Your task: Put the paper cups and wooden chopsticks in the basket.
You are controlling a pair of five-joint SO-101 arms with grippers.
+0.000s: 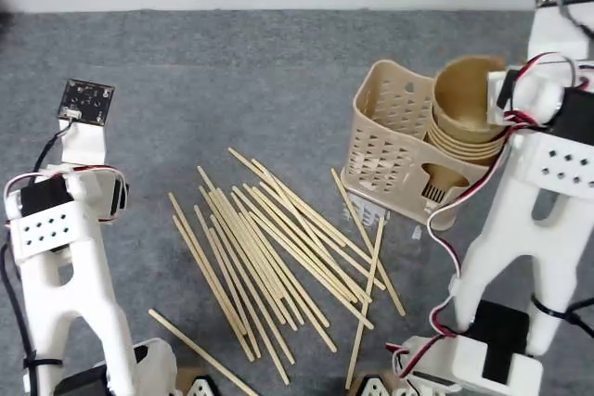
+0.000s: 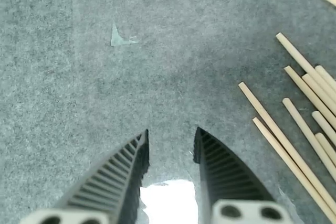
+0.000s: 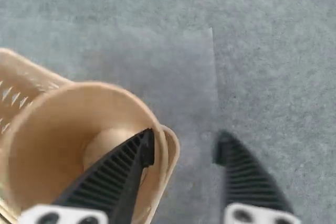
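Many wooden chopsticks (image 1: 269,248) lie fanned out on the grey mat in the middle of the table; their ends (image 2: 307,124) show in the left wrist view. A beige perforated basket (image 1: 394,127) stands at the right, with a tilted stack of paper cups (image 1: 469,104) in its right-hand part. My right gripper (image 3: 184,145) is open astride the top cup's rim (image 3: 167,153): one finger inside the cup (image 3: 73,129), the other outside over the mat. My left gripper (image 2: 172,135) is open over bare mat, left of the chopsticks, with nothing between its fingers.
One stray chopstick (image 1: 200,350) lies apart near the front edge, by the left arm's base (image 1: 65,257). A few chopsticks (image 1: 357,220) reach up to the basket's foot. A small scrap (image 2: 122,38) lies on the mat. Open mat stretches behind the pile.
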